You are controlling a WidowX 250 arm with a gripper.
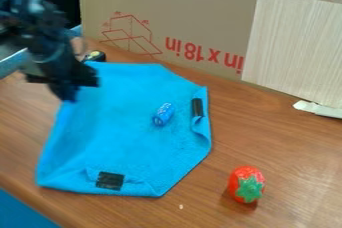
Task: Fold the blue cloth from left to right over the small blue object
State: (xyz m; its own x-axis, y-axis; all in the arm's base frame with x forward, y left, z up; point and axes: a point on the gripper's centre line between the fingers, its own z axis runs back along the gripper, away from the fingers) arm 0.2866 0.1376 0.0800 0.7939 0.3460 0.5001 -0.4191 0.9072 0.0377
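Cardboard backs the wooden table on its far side. Left, the end effector hangs by the blue cloth's edge; whether open or closed, I cannot tell. Snagging that edge could drag the cloth and set the small blue cylinder on it rolling.

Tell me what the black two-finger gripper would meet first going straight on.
Pointing down, the gripper would likely meet the left edge of the blue fabric cloth first, or the brown wooden table just beside it; the height is unclear.
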